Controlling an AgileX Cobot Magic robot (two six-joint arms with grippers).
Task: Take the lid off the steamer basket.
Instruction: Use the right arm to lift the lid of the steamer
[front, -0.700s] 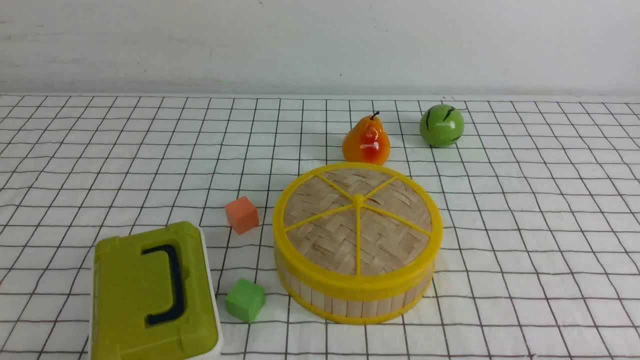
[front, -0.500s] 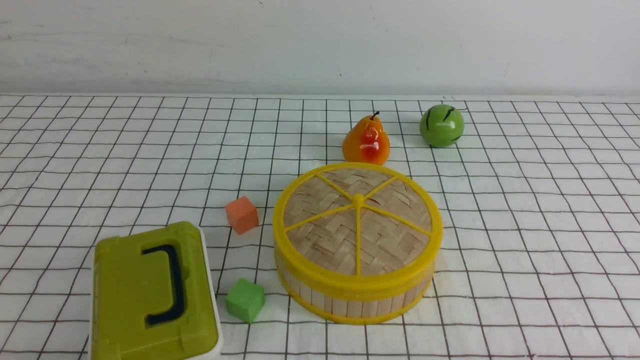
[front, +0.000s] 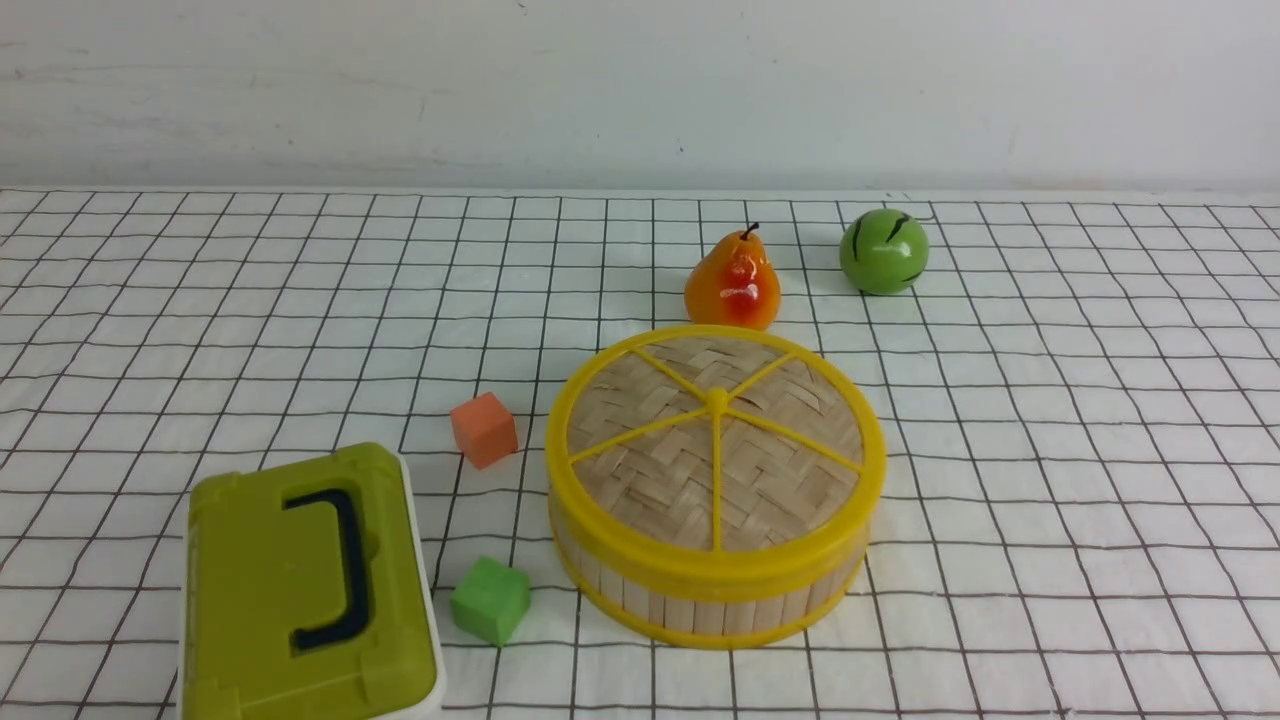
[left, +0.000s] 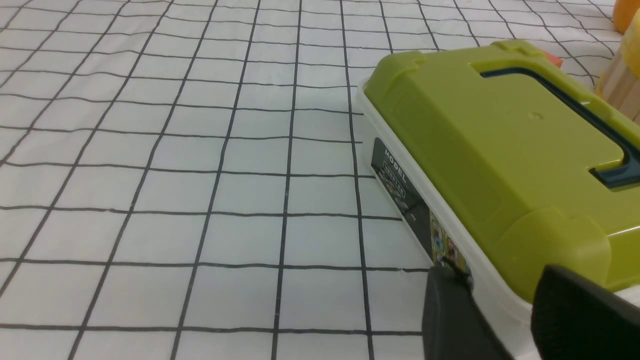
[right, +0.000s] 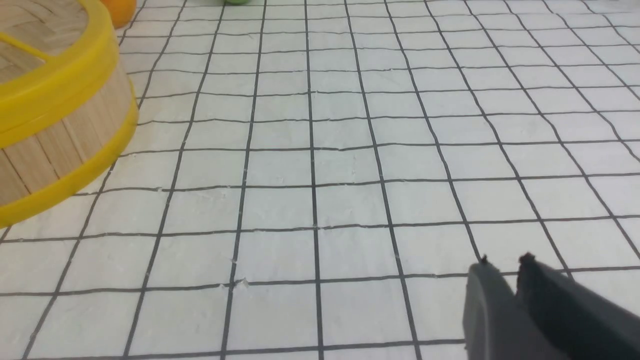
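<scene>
The flat round lid of woven tan bamboo with a yellow plastic rim (front: 715, 440) is seen seated squarely on the round steamer basket with pale bamboo slat walls (front: 700, 612); no gap is visible between the two yellow rims. Nothing of the task is judged to be done: the approach, the grasp and the lift are all left.

The right gripper (right: 502, 262) is shown low over the checked white cloth (right: 350, 200), its fingers (right: 482, 305) drawn almost together with only a slit between them and nothing held. The basket is found ahead of these fingers and off towards the other arm, well apart from them.

The left gripper (left: 500, 280) is shown with its fingers (left: 450, 320) parted by a clear gap, and nothing is gripped. Just beyond these fingers, very near their tips, lies the olive-green rectangular plastic box with a dark handle (front: 300, 590); whether it is touched cannot be told. The basket is placed beyond that box, far from these fingers.
</scene>
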